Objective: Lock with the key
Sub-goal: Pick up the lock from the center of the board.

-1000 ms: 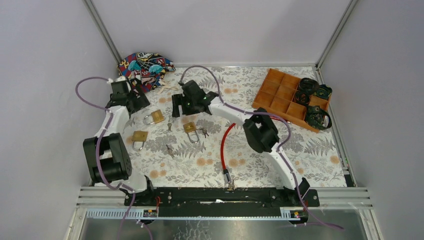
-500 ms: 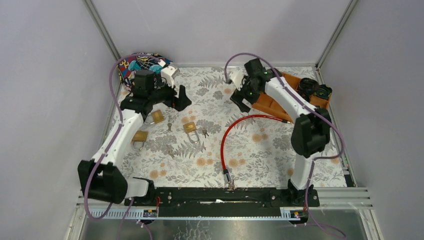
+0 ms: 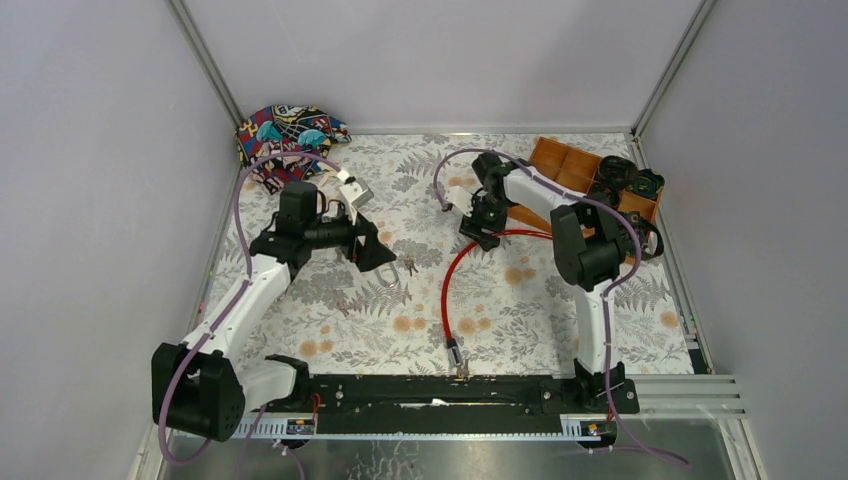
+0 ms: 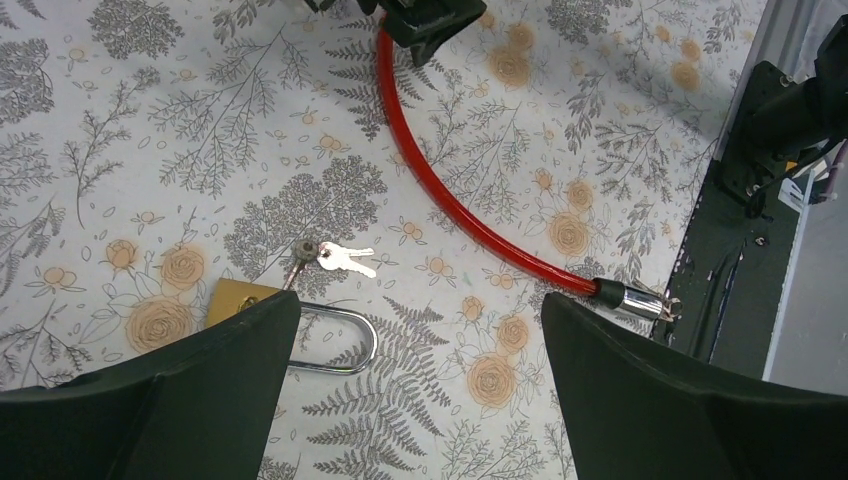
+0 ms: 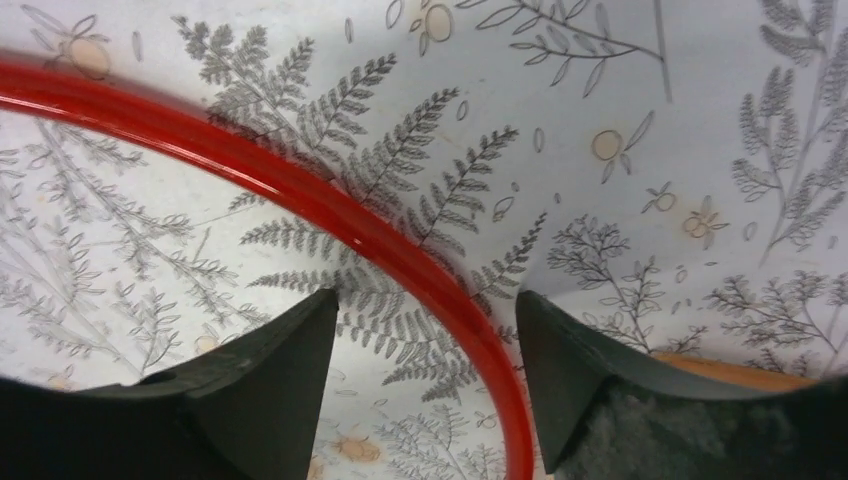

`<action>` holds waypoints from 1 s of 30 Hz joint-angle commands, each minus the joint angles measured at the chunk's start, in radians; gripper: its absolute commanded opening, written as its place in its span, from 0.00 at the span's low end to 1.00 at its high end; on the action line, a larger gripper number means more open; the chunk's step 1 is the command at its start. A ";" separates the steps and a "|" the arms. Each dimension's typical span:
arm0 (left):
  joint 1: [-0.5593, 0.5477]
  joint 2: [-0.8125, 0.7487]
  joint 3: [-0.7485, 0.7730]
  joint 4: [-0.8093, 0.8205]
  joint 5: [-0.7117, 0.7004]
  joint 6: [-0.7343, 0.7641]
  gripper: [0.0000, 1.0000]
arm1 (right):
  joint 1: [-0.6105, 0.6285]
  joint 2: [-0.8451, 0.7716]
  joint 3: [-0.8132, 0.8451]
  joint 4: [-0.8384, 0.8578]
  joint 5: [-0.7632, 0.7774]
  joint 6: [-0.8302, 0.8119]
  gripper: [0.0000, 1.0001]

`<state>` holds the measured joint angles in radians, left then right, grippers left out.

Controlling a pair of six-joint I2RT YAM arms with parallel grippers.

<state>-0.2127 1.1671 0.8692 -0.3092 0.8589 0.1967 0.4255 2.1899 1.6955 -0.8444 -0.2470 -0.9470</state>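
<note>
A brass padlock [image 4: 236, 297] with its steel shackle [image 4: 345, 340] open lies on the floral mat, partly under my left finger. A bunch of small keys [image 4: 338, 257] lies just beside it and also shows in the top view [image 3: 408, 266]. My left gripper [image 4: 420, 400] is open and empty, hovering over the padlock [image 3: 375, 250]. My right gripper [image 5: 425, 330] is open, low over the mat, with its jaws either side of a red cable [image 5: 300, 185] without gripping it.
The red cable [image 3: 447, 285] curves from my right gripper [image 3: 480, 225] to a metal end [image 4: 640, 300] near the front rail. An orange compartment tray [image 3: 555, 190] with black items stands back right. A patterned cloth bag [image 3: 285, 130] lies back left.
My left arm swung from the back left corner forward over the middle padlock. My right arm moved from the tray's edge down onto the red cable.
</note>
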 commanded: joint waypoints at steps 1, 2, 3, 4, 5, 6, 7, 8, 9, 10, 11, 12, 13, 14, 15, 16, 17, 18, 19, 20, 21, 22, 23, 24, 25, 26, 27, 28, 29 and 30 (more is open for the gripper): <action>-0.004 -0.038 -0.059 0.204 -0.015 -0.079 0.98 | 0.014 -0.085 -0.157 0.154 0.010 -0.012 0.60; -0.005 -0.037 -0.075 0.236 -0.037 -0.104 0.98 | 0.024 -0.111 -0.206 0.211 0.024 -0.010 0.47; -0.006 -0.035 -0.091 0.250 -0.051 -0.123 0.98 | 0.033 -0.138 -0.255 0.263 0.032 -0.013 0.36; -0.010 -0.035 -0.109 0.275 -0.063 -0.138 0.95 | 0.040 -0.167 -0.305 0.298 0.031 -0.023 0.30; -0.022 -0.037 -0.129 0.292 -0.080 -0.148 0.93 | 0.046 -0.183 -0.331 0.326 0.028 -0.032 0.25; -0.040 -0.041 -0.152 0.303 -0.109 -0.171 0.90 | 0.051 -0.196 -0.350 0.336 0.026 -0.037 0.22; -0.063 -0.046 -0.175 0.338 -0.148 -0.208 0.88 | 0.056 -0.207 -0.366 0.345 0.027 -0.038 0.19; -0.087 -0.046 -0.200 0.363 -0.181 -0.256 0.86 | 0.062 -0.225 -0.388 0.356 0.030 -0.040 0.17; -0.112 -0.045 -0.223 0.389 -0.205 -0.303 0.83 | 0.066 -0.243 -0.412 0.372 0.033 -0.043 0.15; -0.138 -0.042 -0.246 0.415 -0.220 -0.344 0.81 | 0.068 -0.268 -0.437 0.394 0.034 -0.046 0.12; -0.165 -0.037 -0.266 0.439 -0.234 -0.367 0.78 | 0.073 -0.295 -0.461 0.412 0.033 -0.051 0.10; -0.198 -0.032 -0.283 0.464 -0.269 -0.372 0.77 | 0.076 -0.322 -0.484 0.431 0.029 -0.053 0.08; -0.224 -0.024 -0.297 0.489 -0.317 -0.380 0.76 | 0.080 -0.353 -0.505 0.450 0.019 -0.054 0.05; -0.239 -0.010 -0.309 0.523 -0.366 -0.404 0.75 | 0.083 -0.386 -0.528 0.474 0.009 -0.051 0.03; -0.244 0.011 -0.320 0.557 -0.396 -0.431 0.75 | 0.086 -0.421 -0.555 0.502 0.000 -0.050 0.01; -0.245 0.035 -0.331 0.587 -0.406 -0.450 0.76 | 0.089 -0.460 -0.585 0.532 -0.008 -0.052 0.00; -0.251 0.058 -0.342 0.614 -0.409 -0.452 0.78 | 0.092 -0.497 -0.615 0.562 -0.018 -0.054 0.00; -0.260 0.075 -0.352 0.634 -0.410 -0.442 0.81 | 0.095 -0.535 -0.644 0.589 -0.027 -0.058 0.00; -0.274 0.090 -0.358 0.644 -0.424 -0.420 0.84 | 0.097 -0.569 -0.669 0.609 -0.035 -0.060 0.00; -0.293 0.103 -0.358 0.646 -0.428 -0.390 0.86 | 0.100 -0.597 -0.690 0.625 -0.041 -0.061 0.00; -0.309 0.117 -0.360 0.648 -0.426 -0.355 0.88 | 0.102 -0.624 -0.709 0.638 -0.049 -0.060 0.00; -0.325 0.130 -0.361 0.652 -0.420 -0.313 0.90 | 0.106 -0.645 -0.726 0.648 -0.054 -0.061 0.00; -0.344 0.143 -0.363 0.654 -0.418 -0.263 0.91 | 0.109 -0.664 -0.743 0.656 -0.060 -0.060 0.00; -0.365 0.156 -0.361 0.650 -0.425 -0.197 0.92 | 0.112 -0.682 -0.758 0.662 -0.065 -0.061 0.00; -0.396 0.169 -0.358 0.642 -0.442 -0.107 0.93 | 0.114 -0.697 -0.772 0.671 -0.067 -0.058 0.00; -0.412 0.180 -0.359 0.650 -0.469 -0.086 0.93 | 0.116 -0.715 -0.786 0.678 -0.069 -0.055 0.00; -0.418 0.191 -0.351 0.656 -0.483 -0.072 0.93 | 0.119 -0.731 -0.799 0.684 -0.067 -0.056 0.00; -0.422 0.203 -0.341 0.657 -0.503 -0.070 0.93 | 0.124 -0.748 -0.810 0.689 -0.061 -0.055 0.00; -0.423 0.214 -0.330 0.663 -0.529 -0.069 0.93 | 0.128 -0.769 -0.820 0.693 -0.057 -0.053 0.00; -0.424 0.223 -0.323 0.673 -0.545 -0.062 0.94 | 0.129 -0.788 -0.829 0.698 -0.056 -0.048 0.00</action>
<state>-0.6270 1.3590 0.5137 0.2638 0.4179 0.0154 0.5354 1.4860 0.8959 -0.2169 -0.2745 -0.9947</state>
